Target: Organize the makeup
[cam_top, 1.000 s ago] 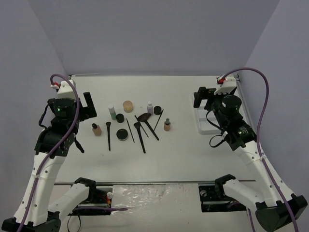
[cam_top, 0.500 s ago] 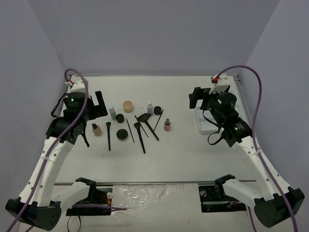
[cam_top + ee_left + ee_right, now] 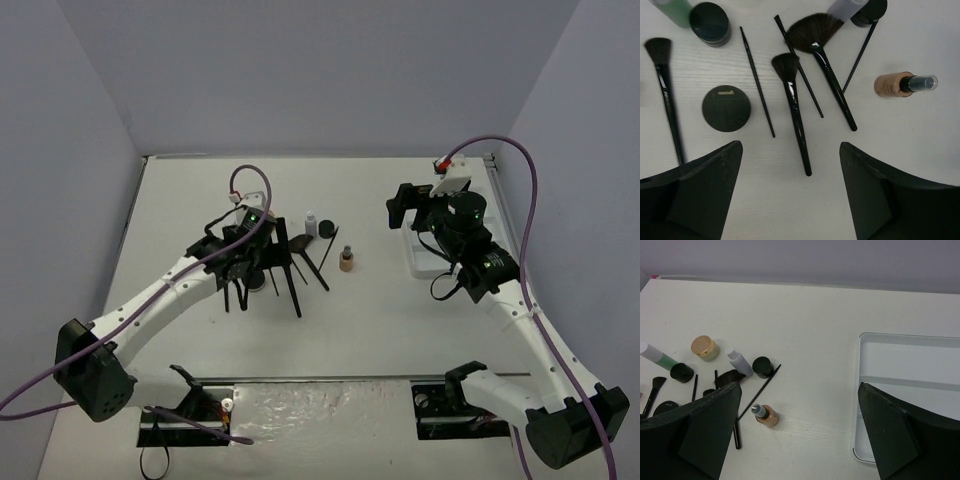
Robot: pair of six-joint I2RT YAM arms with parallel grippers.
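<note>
The makeup lies in a cluster at the table's middle left. In the left wrist view I see a fan brush (image 3: pixel 816 42), a round-headed brush (image 3: pixel 792 107), a thin brush (image 3: pixel 757 82), a flat brush (image 3: pixel 665 90), a flat black compact (image 3: pixel 726 108), a black jar (image 3: pixel 710 22), a green bottle (image 3: pixel 675 7) and a tan bottle (image 3: pixel 897 84). My left gripper (image 3: pixel 790 160) hangs open just above them, empty, with the round-headed brush's handle tip between its jaws. My right gripper (image 3: pixel 800 390) is open and empty, high between the tan bottle (image 3: pixel 765 416) and the white tray (image 3: pixel 910 385).
A tan jar (image 3: pixel 704 347), a clear-grey bottle (image 3: pixel 739 361) and another black jar (image 3: pixel 762 366) stand at the far side of the cluster. The white compartmented tray (image 3: pixel 418 262) lies at the right under the right arm. The left arm (image 3: pixel 170 290) stretches across the table's left half.
The left arm has swung from the table's left side to over the makeup cluster, and its jaws have narrowed a little. The right gripper has shifted slightly left.
</note>
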